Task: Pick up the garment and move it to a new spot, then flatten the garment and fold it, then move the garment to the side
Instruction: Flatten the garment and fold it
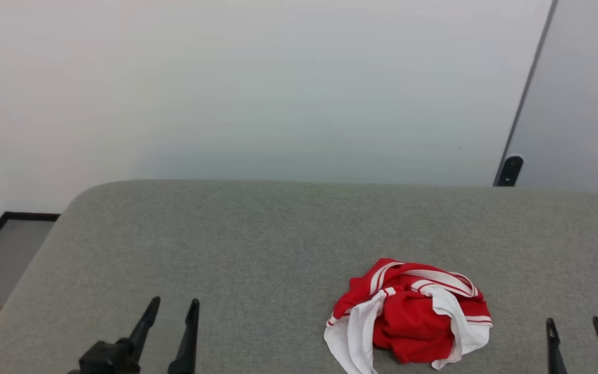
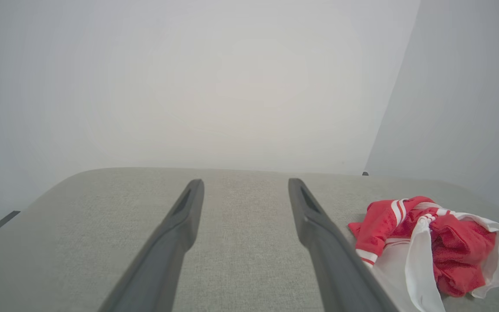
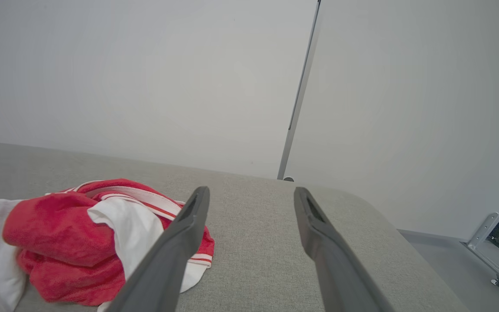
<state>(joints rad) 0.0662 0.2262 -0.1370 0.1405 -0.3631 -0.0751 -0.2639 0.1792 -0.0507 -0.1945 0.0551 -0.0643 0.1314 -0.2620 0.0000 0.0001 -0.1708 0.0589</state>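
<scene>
The garment [image 1: 410, 314], a red shirt with white sleeves and striped trim, lies crumpled in a heap on the grey padded surface [image 1: 278, 244], toward the near right. It also appears at the right of the left wrist view as the garment [image 2: 431, 247] and at the left of the right wrist view as the garment [image 3: 72, 242]. My left gripper [image 1: 173, 310] stands open at the lower left, well left of the heap. My right gripper [image 1: 574, 324] stands open at the lower right, just right of the heap. Nothing is between either pair of fingers.
The grey surface has rounded far corners and ends before a pale wall [image 1: 278, 78]. A dark wall seam with a black fitting [image 1: 509, 170] stands at the far right. Floor with a dark frame [image 1: 3, 249] lies beyond the left edge.
</scene>
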